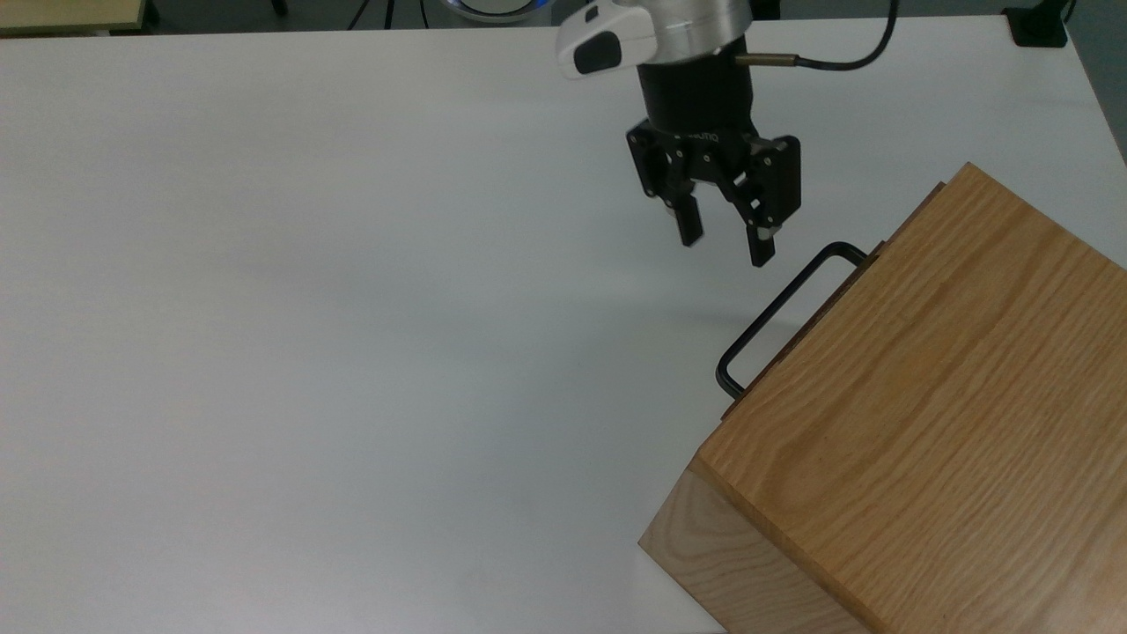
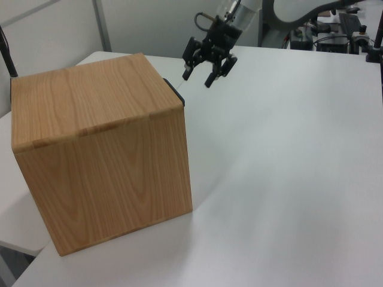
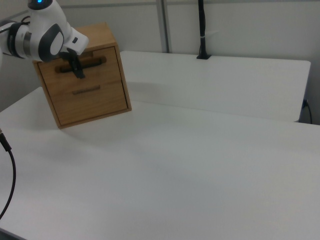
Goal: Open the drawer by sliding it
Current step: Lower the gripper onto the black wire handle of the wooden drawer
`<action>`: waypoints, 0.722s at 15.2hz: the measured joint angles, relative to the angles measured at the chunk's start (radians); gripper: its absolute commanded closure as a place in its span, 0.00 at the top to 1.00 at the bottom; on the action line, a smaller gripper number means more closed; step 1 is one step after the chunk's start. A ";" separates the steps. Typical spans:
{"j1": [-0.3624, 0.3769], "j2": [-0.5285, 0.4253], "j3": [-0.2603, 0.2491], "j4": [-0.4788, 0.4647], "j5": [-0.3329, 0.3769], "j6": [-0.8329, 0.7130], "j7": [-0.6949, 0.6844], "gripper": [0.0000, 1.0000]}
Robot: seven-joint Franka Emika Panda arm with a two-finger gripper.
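The drawer is the upper front panel of an oak box at the top view's lower right, and it sits almost flush with the casing. Its black U-shaped handle sticks out toward the top view's upper left. My gripper hangs open just up and left of the handle's far end, apart from it, with nothing between the fingers. In the left view the gripper hovers beside the box's far top corner, where a bit of the handle shows. In the right view one finger crosses in front of the handle.
The box stands on a wide white table near its edge. A second front panel lies below the drawer. A black clamp sits at the top view's upper right corner, and a black pole rises at the table's back.
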 measured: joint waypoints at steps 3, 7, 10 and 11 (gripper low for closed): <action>0.006 0.027 0.017 0.000 0.000 0.081 0.004 0.66; 0.009 0.064 0.031 0.000 0.000 0.184 0.013 0.49; 0.010 0.094 0.047 0.000 0.000 0.268 0.014 0.25; 0.010 0.098 0.048 0.001 0.000 0.289 0.014 0.24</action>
